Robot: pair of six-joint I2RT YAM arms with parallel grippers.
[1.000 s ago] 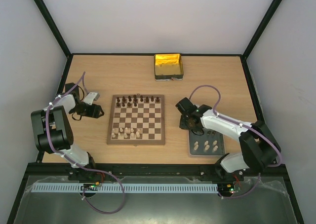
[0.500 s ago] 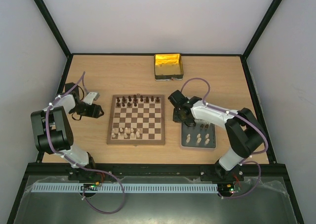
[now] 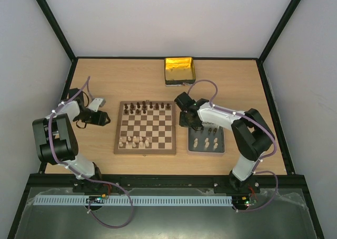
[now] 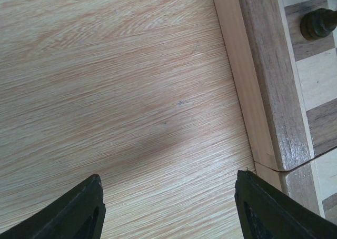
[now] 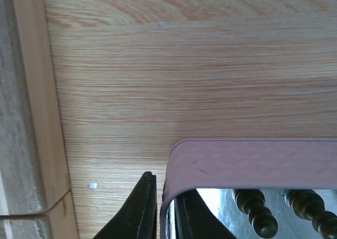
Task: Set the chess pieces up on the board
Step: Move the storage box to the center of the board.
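Dragged toward board (image 3: 146, 127): tray (image 5: 253, 162) | right gripper (image 5: 159, 197) clamps its rim

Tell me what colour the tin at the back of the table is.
The tin is shiny yellow-gold; the top view shows it best.

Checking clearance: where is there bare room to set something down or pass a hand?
Bare: table far left of the tin, far right beyond the tray, and the middle ranks of the board. Crowded: the gap between board and tray, where the right hand grips the tray.
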